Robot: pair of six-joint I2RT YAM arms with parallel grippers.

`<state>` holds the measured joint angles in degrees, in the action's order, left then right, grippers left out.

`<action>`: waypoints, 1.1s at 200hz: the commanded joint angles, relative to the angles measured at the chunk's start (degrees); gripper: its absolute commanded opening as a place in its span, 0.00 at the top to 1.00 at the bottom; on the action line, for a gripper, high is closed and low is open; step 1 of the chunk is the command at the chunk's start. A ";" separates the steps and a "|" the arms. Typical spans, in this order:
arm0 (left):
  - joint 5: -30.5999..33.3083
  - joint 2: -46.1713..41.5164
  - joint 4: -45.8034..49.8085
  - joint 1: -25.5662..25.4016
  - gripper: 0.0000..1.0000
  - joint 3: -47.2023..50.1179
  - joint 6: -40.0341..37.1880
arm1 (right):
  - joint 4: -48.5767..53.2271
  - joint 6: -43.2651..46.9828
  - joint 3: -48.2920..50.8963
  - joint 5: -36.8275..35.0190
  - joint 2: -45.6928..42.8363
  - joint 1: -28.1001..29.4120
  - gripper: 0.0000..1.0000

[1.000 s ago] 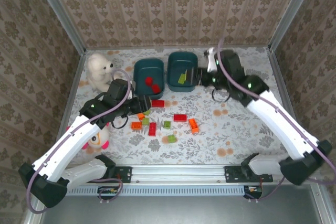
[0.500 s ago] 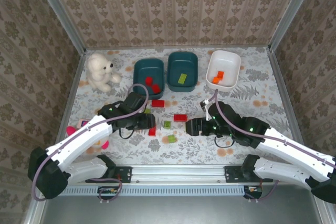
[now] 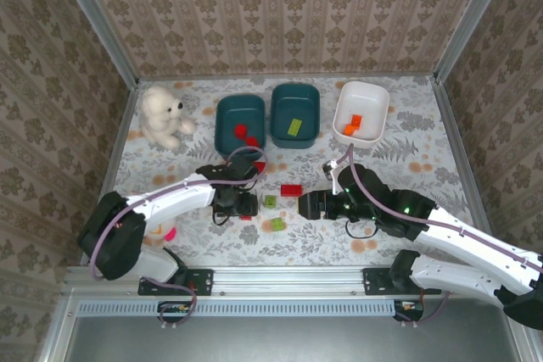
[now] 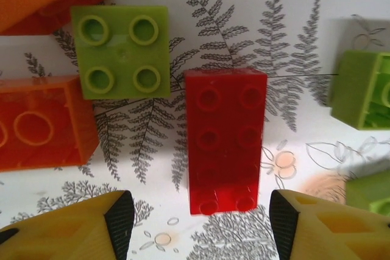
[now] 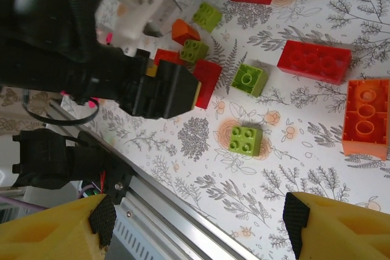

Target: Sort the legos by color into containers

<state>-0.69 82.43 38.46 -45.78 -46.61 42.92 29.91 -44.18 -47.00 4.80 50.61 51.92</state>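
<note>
I have the floral tabletop [image 3: 424, 125] under both arms. The left arm [image 3: 170, 197] reaches in from the near left, and the left jaws hang low over the loose bricks near the middle. The right arm [image 3: 441, 226] lies across the near right, with the right jaws pointing left at the same patch.

Three tubs stand in a row along the far side. The teal tub [image 3: 222, 125] on the left holds red bricks [image 3: 241, 131]. The second teal tub [image 3: 276, 120] just beside it holds a green brick [image 3: 294, 127]. The white tub [image 3: 373, 95] to the right holds orange bricks [image 3: 353, 125]. A white bear [image 3: 163, 116] sits at the far left, and a pink bit of a doll [image 3: 168, 231] shows by the left arm.

Through the left wrist camera the left jaws stand partly apart. One fingertip [image 4: 119, 223] sits on each side of the near end of a red brick [image 4: 225, 138], and neither touches it. The brick lies flat, studs up. Just left of it are a green square brick [image 4: 122, 50] and an orange block [image 4: 42, 123].

The right jaws are wide, with nothing between them. In front of them lie a second red brick [image 5: 314, 60], an orange piece [image 5: 365, 117] and a small green brick [image 5: 246, 138], all flat on the tabletop.
</note>
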 commanded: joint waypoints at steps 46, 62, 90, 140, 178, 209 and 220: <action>2.96 8.45 -3.21 -1.81 0.41 -3.97 -0.07 | -0.05 -0.82 -0.52 0.48 -0.07 0.22 0.24; 3.87 9.95 -2.95 -2.32 0.45 -4.70 -0.19 | 0.44 -0.48 -0.96 0.48 0.37 0.26 0.24; 5.98 11.02 -1.76 -2.67 0.53 -5.86 -0.09 | 0.57 0.24 -1.77 0.65 1.15 0.08 0.24; 7.71 11.26 1.08 -3.68 0.48 -9.24 -2.25 | 0.52 1.08 -2.39 1.85 2.54 -0.91 0.23; 9.21 11.93 2.60 -3.77 0.38 -10.78 -3.86 | 0.32 1.38 -2.56 2.81 3.41 -1.88 0.23; 8.85 14.55 2.84 -2.74 0.41 -11.64 -4.59 | 0.40 1.52 -3.06 3.37 3.80 -2.37 0.24; 8.66 14.68 2.73 -2.74 0.41 -11.69 -4.63 | 0.48 1.56 -3.18 3.51 3.80 -2.50 0.23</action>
<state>6.96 95.83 39.00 -49.06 -57.21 39.81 29.95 -43.48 -48.18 6.79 54.24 49.93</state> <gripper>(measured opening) 0.590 0.766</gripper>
